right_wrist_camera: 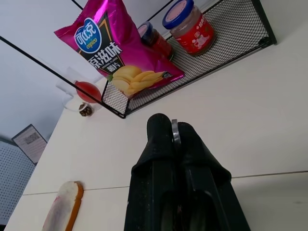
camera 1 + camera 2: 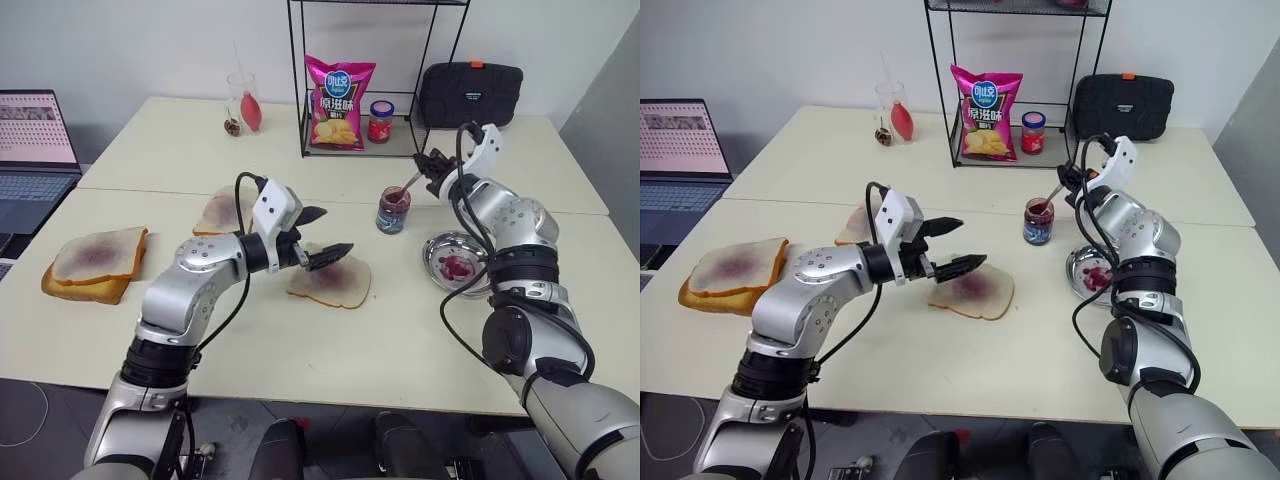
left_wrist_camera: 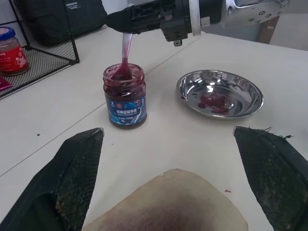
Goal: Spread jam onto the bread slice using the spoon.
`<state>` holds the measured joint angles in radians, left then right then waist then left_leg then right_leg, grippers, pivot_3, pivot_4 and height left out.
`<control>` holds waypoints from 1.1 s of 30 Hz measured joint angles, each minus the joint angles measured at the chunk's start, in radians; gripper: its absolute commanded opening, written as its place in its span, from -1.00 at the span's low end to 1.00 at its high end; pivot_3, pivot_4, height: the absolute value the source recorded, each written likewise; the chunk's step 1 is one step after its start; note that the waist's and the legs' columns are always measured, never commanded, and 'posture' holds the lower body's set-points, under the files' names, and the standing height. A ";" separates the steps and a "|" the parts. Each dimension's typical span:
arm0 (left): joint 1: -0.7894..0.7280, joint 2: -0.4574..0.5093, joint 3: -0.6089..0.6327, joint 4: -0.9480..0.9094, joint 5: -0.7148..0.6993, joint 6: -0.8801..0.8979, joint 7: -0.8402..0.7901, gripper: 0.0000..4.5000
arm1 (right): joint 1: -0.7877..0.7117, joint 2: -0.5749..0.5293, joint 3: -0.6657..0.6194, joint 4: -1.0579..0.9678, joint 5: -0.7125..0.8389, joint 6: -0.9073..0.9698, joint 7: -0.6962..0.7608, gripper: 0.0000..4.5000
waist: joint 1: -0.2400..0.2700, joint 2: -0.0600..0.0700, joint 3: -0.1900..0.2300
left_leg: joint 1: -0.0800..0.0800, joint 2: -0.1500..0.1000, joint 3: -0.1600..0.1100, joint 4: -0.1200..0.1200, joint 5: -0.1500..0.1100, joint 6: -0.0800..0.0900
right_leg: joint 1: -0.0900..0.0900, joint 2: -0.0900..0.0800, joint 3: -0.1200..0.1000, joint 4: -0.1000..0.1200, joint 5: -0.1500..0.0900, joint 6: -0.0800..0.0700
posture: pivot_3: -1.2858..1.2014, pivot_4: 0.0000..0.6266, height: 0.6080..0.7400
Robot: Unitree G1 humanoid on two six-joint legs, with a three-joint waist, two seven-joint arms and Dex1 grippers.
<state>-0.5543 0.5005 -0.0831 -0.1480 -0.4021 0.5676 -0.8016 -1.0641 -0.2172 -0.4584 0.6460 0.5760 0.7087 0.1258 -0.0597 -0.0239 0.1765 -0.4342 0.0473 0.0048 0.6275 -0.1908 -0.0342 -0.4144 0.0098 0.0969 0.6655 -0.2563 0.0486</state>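
Right claw (image 2: 432, 166), upper right of frame, pinches my spoon (image 2: 408, 185) (bowl dipped in the jam (image 2: 393, 209) jar); left claw (image 2: 322, 236) gapes empty above the bread slice (image 2: 333, 280), centre frame.

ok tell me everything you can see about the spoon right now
The spoon is a small, slim metal one, smeared purple-red with jam. The right gripper is shut on its handle, holding it steeply above the open jam jar, which stands on the table beside the metal dish. Its bowl dips into the jar's mouth, in the jam.
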 measured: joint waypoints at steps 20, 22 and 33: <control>-0.023 -0.003 -0.012 0.042 0.030 -0.049 -0.041 1.00 | 0.000 0.011 -0.181 -0.002 0.170 0.025 -0.126 -0.99 | 0.000 0.000 0.000 | 0.000 0.000 0.000 -0.001 0.000 0.000 | 0.000 0.000 0.000 0.000 0.000 0.000 | 0.03 -0.52 1.00; -0.023 -0.002 -0.012 0.041 0.028 -0.049 -0.044 1.00 | 0.004 0.017 -0.207 -0.017 0.202 0.037 -0.142 -0.99 | 0.000 0.000 0.000 | 0.000 0.000 0.000 -0.001 0.000 0.000 | 0.000 0.000 0.000 0.000 0.000 0.000 | 0.03 -0.52 1.00; 0.376 0.069 0.197 -0.275 -0.052 -0.013 0.029 1.00 | 0.111 0.194 0.005 -0.487 0.319 0.209 -0.189 -0.99 | -0.030 0.000 0.000 | 0.000 0.002 -0.002 -0.005 0.000 0.000 | -0.003 0.001 0.000 0.002 -0.001 -0.002 | 0.03 -0.52 1.00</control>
<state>-0.1781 0.5699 0.1136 -0.4226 -0.4545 0.5542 -0.7729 -0.9528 -0.0236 -0.4534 0.1594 0.8951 0.9175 -0.0633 -0.0892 -0.0234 0.1764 -0.4344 0.0498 0.0033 0.6229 -0.1909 -0.0339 -0.4177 0.0111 0.0964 0.6673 -0.2573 0.0468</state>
